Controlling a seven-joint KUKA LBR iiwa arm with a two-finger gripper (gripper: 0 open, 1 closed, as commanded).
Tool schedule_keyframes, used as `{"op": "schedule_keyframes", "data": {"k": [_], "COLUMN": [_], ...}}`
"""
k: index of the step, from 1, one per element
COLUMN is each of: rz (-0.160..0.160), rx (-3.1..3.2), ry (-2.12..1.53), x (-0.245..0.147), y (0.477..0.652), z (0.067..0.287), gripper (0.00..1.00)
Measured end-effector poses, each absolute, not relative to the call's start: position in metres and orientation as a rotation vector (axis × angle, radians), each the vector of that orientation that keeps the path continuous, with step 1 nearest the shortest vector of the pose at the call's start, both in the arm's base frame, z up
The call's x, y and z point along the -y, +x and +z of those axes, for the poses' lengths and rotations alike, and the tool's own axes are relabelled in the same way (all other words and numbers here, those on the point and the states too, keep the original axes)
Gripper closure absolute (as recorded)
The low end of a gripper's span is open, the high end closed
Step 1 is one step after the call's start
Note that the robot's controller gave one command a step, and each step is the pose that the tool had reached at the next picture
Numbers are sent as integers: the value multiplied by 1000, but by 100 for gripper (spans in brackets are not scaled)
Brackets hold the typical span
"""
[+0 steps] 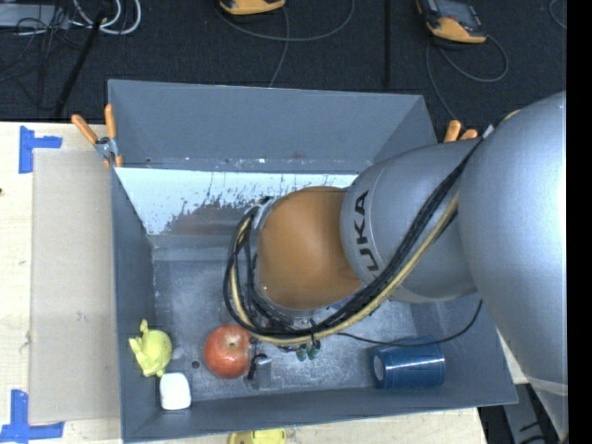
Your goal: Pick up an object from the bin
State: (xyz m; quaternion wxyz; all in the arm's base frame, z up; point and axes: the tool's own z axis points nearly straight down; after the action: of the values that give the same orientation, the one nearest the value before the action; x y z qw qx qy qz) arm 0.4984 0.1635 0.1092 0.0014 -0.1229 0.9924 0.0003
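A dark bit of my gripper (258,366) shows under the arm's orange cover, low in the bin near its front wall. It sits right beside a red apple (227,351), touching or almost touching the apple's right side. Whether anything is held is hidden by the cover. A blue cylinder (409,365) lies on its side to the right of the gripper, apart from it.
A yellow-green toy figure (152,348) and a white block (175,391) lie in the front left corner, left of the apple. The arm and its cables cover the middle of the bin. The front wall is close below the gripper.
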Motion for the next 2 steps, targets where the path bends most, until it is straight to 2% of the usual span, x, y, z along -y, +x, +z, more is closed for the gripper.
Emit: {"op": "schedule_keyframes", "data": {"k": [1, 2], "rz": [0, 1], "rx": [-3140, -3141], "ry": [-94, -92], "x": [-158, -158], "y": [512, 512], "z": [86, 86], "gripper": [100, 100]}}
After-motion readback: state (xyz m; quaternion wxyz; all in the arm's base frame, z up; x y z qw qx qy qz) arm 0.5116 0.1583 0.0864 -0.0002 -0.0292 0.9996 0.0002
